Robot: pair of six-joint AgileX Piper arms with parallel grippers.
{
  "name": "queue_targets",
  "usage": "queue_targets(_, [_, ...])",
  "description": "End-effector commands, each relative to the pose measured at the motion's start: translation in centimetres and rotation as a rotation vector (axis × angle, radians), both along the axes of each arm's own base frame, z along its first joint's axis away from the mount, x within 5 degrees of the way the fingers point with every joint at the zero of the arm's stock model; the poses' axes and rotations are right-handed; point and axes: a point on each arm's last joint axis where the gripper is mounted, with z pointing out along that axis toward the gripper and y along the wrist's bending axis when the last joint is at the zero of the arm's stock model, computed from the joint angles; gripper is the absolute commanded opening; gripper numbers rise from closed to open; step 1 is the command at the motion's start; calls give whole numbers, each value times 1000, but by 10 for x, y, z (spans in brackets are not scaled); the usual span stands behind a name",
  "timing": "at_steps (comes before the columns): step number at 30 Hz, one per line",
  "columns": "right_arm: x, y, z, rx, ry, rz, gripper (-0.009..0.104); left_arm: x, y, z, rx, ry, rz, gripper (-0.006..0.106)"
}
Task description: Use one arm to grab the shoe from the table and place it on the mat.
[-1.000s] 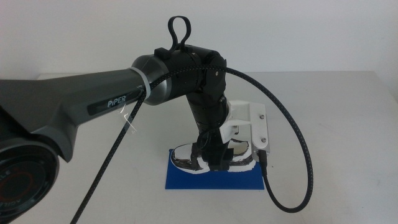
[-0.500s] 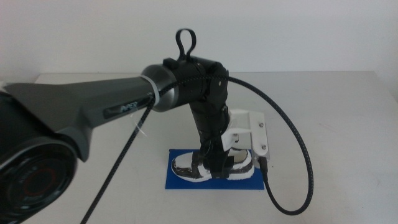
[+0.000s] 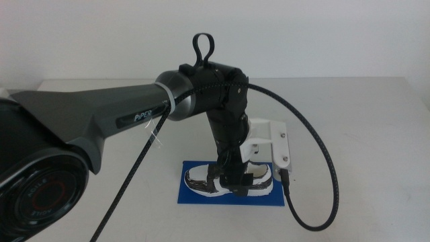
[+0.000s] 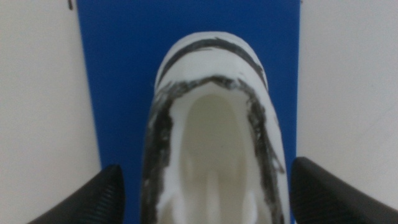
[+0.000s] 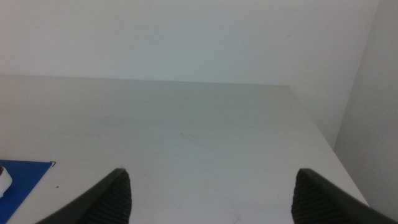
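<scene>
The table (image 3: pixel 363 134) carries everything, and the blue mat (image 3: pixel 195 196) lies toward its near edge. The arm (image 3: pixel 121 117) reaches in over the mat and bends steeply down, so the left gripper (image 4: pixel 205 199) stands straight above the mat. The shoe (image 3: pixel 201 180) sits on the mat, jaws spread on either side without touching. The right gripper (image 5: pixel 211 199) waits well away from the mat, spread wide, holding nothing.

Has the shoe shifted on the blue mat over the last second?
Yes. The shoe settled lower onto the mat, its sole nearer the mat's front edge.
</scene>
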Motion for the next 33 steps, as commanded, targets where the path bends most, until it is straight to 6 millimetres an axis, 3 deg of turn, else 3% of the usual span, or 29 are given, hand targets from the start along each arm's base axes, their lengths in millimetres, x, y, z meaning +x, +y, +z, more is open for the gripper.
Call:
queue_targets(1, [-2,-1,12,-25,-109,-8,66,-1,0,41,-62,-64,0,94])
queue_targets(14, [-2,-1,12,-25,-109,-8,66,-4,6,80,25,5,-36,94])
queue_targets(21, [-2,-1,12,-25,-109,-8,66,-3,16,124,-53,-62,23,94])
queue_targets(26, [-2,-1,12,-25,-109,-8,66,-8,41,164,-121,-113,146,94])
queue_targets(33, [-2,-1,12,-25,-109,-8,66,-9,92,212,-216,-167,380,94])
